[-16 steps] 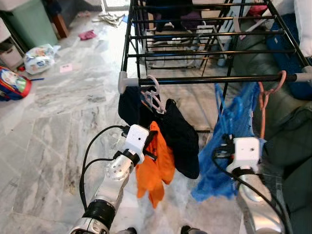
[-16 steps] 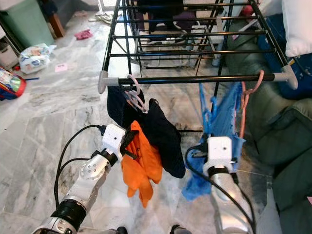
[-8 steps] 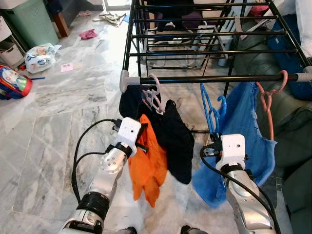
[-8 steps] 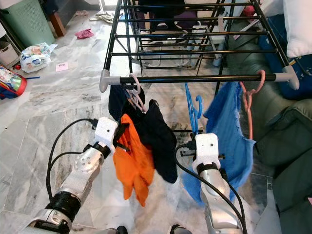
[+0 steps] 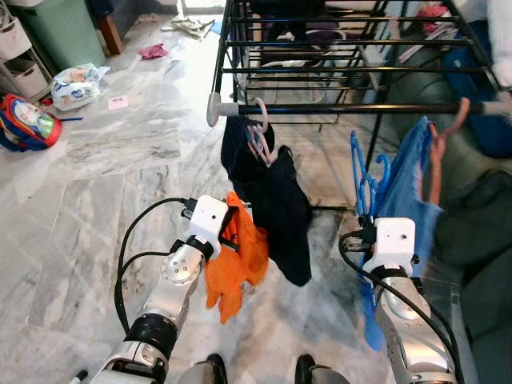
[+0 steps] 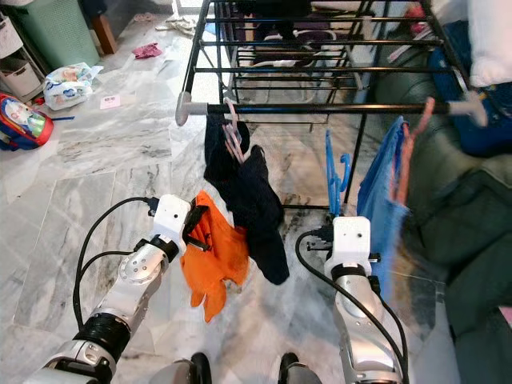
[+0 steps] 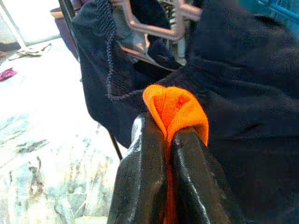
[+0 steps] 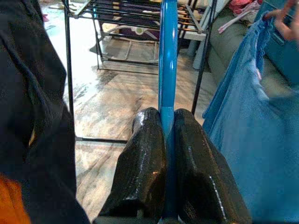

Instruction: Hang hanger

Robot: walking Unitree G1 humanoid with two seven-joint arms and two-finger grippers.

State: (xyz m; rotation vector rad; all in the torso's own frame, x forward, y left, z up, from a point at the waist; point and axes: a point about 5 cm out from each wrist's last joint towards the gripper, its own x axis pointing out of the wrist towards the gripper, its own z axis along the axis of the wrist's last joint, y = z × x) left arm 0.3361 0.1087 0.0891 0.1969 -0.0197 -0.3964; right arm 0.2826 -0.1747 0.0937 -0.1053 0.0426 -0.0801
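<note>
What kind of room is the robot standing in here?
Probably a lived-in home room used for drying laundry: a black drying rack hung with clothes, a marble floor, and a green sofa.

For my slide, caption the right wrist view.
Right gripper clamped on a blue hanger, beside a blue garment and drying rack.

Both arms raised forward, left end effector and right end effector clamped.
</note>
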